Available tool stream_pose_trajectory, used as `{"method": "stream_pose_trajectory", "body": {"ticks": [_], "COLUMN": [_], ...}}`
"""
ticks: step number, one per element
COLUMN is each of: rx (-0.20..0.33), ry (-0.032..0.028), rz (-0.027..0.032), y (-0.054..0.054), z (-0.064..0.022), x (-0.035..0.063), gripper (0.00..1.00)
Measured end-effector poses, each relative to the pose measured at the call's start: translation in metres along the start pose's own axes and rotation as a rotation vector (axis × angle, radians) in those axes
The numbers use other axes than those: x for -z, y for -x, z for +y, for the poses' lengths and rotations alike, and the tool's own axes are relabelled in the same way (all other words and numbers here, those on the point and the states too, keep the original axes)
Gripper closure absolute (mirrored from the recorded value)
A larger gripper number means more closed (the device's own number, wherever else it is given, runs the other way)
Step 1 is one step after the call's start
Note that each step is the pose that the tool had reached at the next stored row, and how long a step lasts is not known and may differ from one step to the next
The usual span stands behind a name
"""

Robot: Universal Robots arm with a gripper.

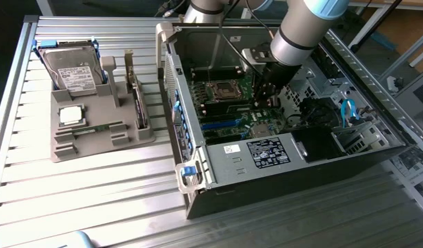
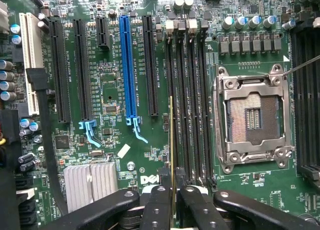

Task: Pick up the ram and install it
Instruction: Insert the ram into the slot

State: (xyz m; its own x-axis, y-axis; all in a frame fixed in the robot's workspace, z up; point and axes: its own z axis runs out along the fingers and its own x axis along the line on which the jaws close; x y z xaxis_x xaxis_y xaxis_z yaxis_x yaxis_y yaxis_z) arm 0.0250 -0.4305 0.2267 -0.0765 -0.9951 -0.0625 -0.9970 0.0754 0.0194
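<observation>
The ram (image 2: 172, 140) is a thin green stick seen edge-on, held upright between my fingers. My gripper (image 2: 172, 197) is shut on it, just over the row of black memory slots (image 2: 192, 115) on the motherboard, beside the open processor socket (image 2: 252, 117). Whether its lower edge touches a slot I cannot tell. In the exterior view my gripper (image 1: 266, 98) reaches down inside the open computer case (image 1: 280, 155), above the motherboard near the socket (image 1: 221, 92).
A grey holder (image 1: 66, 147) stands at the exterior view's left of the case, carrying a hard drive (image 1: 73, 72), a square silver chip (image 1: 71, 114) and a green stick (image 1: 94, 129). Cables and a drive cage (image 1: 349, 124) crowd the case's right side. Black and blue expansion slots (image 2: 127, 65) lie beside the memory slots.
</observation>
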Motion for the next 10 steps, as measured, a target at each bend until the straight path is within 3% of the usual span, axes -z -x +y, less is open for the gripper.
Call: {"method": "stream_pose_trajectory", "body": {"ticks": [10], "rx": [0.0], "ry": [0.0002], "rz": [0.001], "y": [-0.0007], "z": [-0.0001], "x": [-0.0088], "gripper": [0.86]}}
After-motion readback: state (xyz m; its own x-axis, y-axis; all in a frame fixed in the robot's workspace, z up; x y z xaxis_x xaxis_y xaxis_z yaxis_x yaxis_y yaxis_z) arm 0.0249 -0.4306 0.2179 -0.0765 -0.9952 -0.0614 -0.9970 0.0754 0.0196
